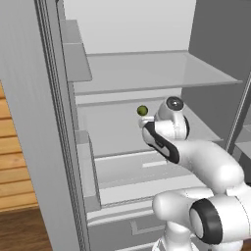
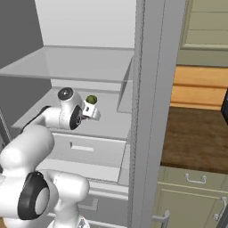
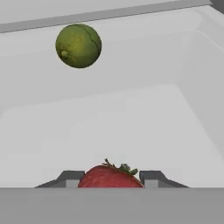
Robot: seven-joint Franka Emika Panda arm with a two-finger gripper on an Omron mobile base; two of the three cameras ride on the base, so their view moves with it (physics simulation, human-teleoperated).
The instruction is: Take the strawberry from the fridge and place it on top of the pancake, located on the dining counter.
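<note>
Strawberry [image 3: 110, 177] sits pinched between the closed gripper [image 3: 111, 178] fingers, inside the fridge [image 1: 147, 73], near a green lime [image 3: 78, 46]. Grab looks done; carrying it to the pancake remains.

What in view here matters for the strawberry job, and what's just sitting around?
Job:
- strawberry, between the gripper fingers
- fridge, open

Just there:
- green round fruit further back on the same shelf
- sage-green cabinets beside the fridge
</note>
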